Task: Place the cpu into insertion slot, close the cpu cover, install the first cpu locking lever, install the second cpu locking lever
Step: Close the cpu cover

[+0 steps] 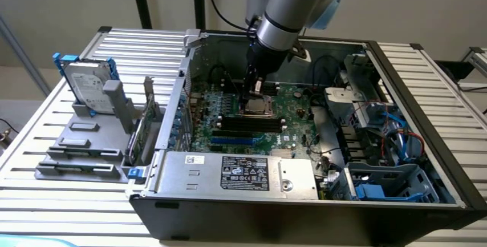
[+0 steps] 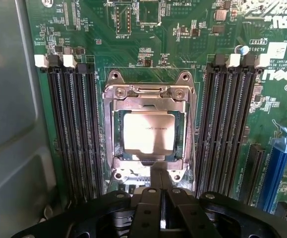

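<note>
Inside the open computer case (image 1: 304, 215), the gripper (image 2: 161, 181) held its jaws drawn nearly together on nothing visible, just beside the cpu cover (image 2: 148, 101), already lowered over the cpu (image 2: 149, 130) seated in the insertion slot (image 2: 109, 163); the locking levers' state was unclear.

The cpu (image 2: 149, 133), square and silver-grey, lies flat in the insertion slot (image 1: 257, 108), just toward 3 o'clock of the exterior view's centre. The cpu cover (image 2: 148, 94), a silvery frame, lies closed around it.
</note>
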